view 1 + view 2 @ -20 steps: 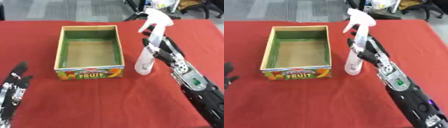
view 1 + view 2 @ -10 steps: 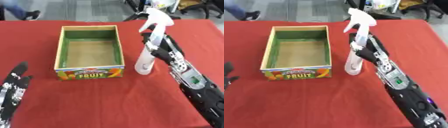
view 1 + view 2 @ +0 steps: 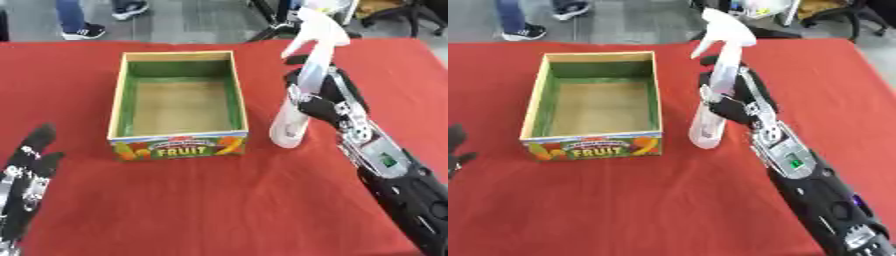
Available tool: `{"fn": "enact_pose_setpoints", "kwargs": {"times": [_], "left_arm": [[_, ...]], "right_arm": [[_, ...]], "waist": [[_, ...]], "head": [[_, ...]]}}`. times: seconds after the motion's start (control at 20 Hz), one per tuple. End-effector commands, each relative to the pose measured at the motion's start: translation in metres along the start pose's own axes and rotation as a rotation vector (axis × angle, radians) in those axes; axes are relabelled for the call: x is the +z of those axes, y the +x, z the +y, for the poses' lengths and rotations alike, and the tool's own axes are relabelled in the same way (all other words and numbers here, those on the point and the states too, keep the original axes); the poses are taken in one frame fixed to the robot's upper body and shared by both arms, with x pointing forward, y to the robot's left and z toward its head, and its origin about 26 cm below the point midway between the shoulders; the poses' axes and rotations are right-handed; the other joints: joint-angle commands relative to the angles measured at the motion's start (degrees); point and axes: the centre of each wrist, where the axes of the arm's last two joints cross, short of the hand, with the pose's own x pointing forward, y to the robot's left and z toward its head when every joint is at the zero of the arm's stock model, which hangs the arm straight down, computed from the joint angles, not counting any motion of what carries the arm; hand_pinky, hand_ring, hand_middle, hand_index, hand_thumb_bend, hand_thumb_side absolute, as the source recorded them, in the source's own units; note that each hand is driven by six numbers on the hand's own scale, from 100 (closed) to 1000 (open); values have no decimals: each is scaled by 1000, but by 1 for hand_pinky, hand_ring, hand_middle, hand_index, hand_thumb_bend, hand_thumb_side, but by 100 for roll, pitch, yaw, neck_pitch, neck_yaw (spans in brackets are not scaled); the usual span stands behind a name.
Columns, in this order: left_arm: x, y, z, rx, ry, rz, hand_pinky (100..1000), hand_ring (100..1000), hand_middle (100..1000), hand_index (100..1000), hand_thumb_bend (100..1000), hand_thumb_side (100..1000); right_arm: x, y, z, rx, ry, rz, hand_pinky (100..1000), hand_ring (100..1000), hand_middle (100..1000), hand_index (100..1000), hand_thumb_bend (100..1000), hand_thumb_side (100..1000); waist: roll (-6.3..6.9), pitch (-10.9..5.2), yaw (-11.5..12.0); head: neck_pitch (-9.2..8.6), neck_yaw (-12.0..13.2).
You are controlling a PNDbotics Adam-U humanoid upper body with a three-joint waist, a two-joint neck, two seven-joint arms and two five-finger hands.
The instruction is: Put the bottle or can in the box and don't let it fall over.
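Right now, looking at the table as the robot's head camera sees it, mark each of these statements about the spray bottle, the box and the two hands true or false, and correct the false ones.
1. The spray bottle stands upright on the red tablecloth, to the right of the fruit box. True.
2. The bottle is already inside the box. False: it is outside; the box holds nothing.
3. The right hand is at the bottle, fingers curled round its body. True.
4. The left hand is holding the box's front wall. False: it rests open near the lower left corner, apart from the box.
5. The bottle lies on its side. False: its trigger head points up.
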Motion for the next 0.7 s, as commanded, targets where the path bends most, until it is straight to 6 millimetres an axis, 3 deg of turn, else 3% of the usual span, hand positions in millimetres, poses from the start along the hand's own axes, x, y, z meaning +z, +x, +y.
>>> {"fn": "enact_pose_setpoints", "kwargs": {"times": [0.05, 0.45, 0.7], "left_arm": [[-4, 6, 0, -3, -6, -25, 874, 1000, 956, 898, 488, 757], [-4, 6, 0, -1, -6, -24, 874, 1000, 956, 898, 487, 759], [-4, 6, 0, -1, -6, -24, 874, 1000, 956, 898, 487, 760]], "right_arm": [[-7, 6, -6, 22, -23, -23, 450, 535, 585, 621, 100, 100], [-7, 5, -4, 15, -63, -19, 332, 384, 420, 423, 100, 100], [-11, 10, -5, 7, -82, -38, 316, 365, 397, 367, 100, 100]], "waist": [[12, -107, -3], [8, -109, 4], [4, -121, 7]], "head": [[-2, -20], [2, -22], [2, -26]]}}
